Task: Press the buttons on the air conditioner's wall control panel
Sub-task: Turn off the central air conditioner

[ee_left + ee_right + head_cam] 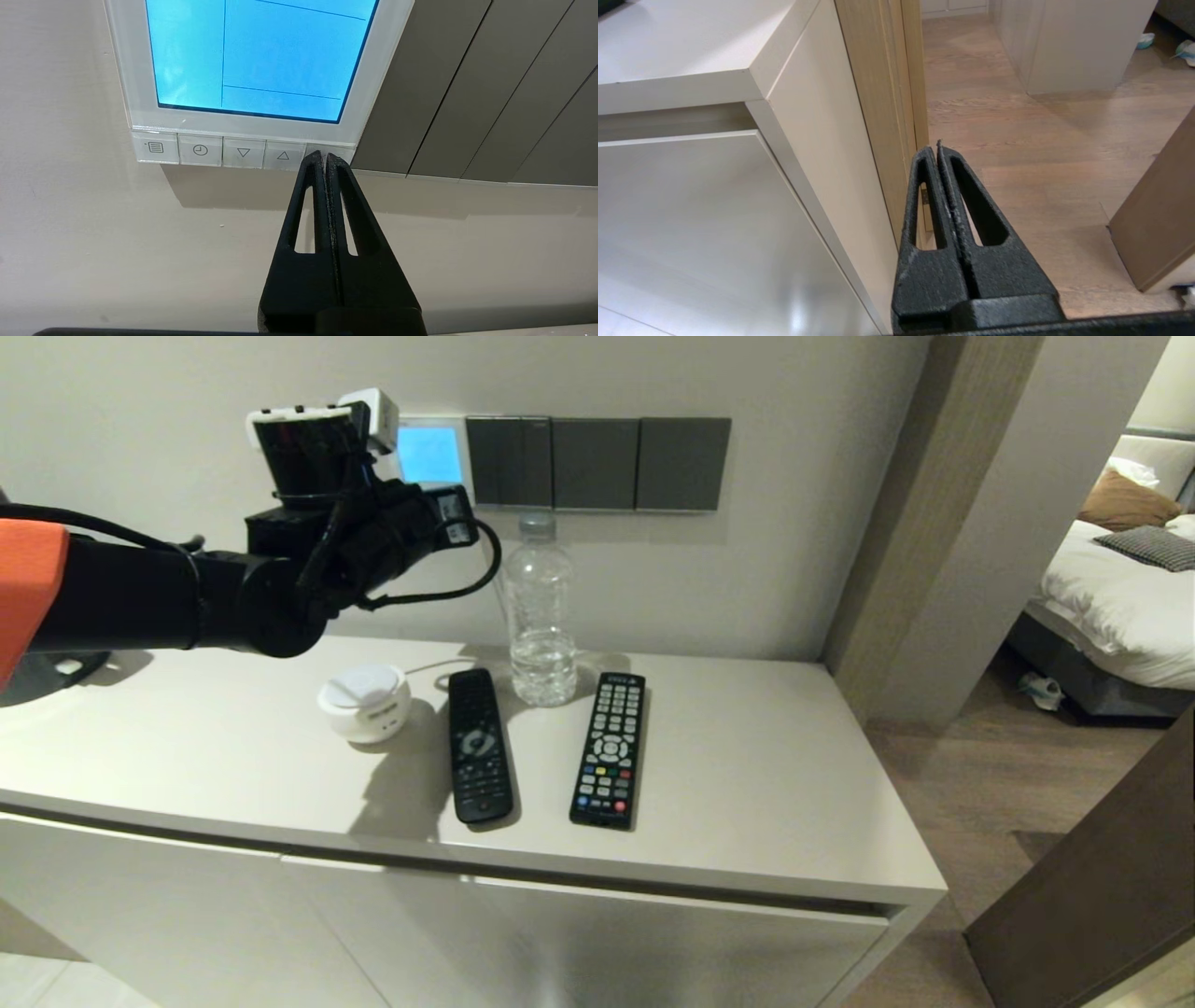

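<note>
My left hand (324, 156) is clenched tight, fingers pressed flat together with nothing between them, and its tip sits on the last of the small white-grey buttons (330, 151) in the strip under the light-blue screen of the square white wall control panel (140, 114), right beside the dark grey switch plates (467, 84) above the table (747, 784). My right hand (937, 150) is clenched too, empty, hanging low by the pale cabinet's side (817, 154) over the wood floor.
</note>
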Robot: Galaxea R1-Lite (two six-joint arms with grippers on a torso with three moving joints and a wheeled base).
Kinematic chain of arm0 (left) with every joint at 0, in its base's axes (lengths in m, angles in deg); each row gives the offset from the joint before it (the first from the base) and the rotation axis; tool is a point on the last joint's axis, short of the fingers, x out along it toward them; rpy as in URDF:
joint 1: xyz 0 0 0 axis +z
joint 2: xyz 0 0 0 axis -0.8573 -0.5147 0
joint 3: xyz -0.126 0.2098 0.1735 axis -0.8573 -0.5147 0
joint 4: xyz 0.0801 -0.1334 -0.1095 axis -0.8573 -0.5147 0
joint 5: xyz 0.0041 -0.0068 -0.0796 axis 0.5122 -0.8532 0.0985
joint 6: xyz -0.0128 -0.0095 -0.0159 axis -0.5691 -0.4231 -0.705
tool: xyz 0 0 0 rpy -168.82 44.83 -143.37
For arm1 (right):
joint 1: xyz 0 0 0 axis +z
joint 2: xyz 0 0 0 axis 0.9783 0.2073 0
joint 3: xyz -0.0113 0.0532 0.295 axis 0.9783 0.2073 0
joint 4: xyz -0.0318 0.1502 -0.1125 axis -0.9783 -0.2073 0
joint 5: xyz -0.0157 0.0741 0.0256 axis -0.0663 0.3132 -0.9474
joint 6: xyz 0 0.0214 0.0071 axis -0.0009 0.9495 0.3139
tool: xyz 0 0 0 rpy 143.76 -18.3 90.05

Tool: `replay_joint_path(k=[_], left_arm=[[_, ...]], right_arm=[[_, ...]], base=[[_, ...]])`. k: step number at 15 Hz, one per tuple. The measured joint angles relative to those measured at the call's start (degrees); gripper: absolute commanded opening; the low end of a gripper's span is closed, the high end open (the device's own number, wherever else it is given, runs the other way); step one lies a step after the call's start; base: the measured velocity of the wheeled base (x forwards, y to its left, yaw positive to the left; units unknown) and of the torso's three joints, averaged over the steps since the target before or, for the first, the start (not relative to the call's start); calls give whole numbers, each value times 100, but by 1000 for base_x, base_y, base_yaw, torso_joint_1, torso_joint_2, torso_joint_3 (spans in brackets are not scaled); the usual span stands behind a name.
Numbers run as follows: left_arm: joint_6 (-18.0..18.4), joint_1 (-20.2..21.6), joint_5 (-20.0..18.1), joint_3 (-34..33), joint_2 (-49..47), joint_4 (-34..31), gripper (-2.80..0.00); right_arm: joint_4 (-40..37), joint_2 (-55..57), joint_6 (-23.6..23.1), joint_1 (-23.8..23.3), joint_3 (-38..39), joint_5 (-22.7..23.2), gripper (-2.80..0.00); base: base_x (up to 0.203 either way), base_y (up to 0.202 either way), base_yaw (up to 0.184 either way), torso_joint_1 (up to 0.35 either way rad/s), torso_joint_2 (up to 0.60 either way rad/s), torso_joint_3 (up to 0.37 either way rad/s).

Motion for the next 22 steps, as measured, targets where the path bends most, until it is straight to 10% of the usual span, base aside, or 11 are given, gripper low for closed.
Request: replay_joint_path(k=[22], left_arm=[[41,-66,16,-937,1116,449,-280]], right_arm=[[0,0,0,0,0,1,-280]], base=[[0,0,0,0,0,0]])
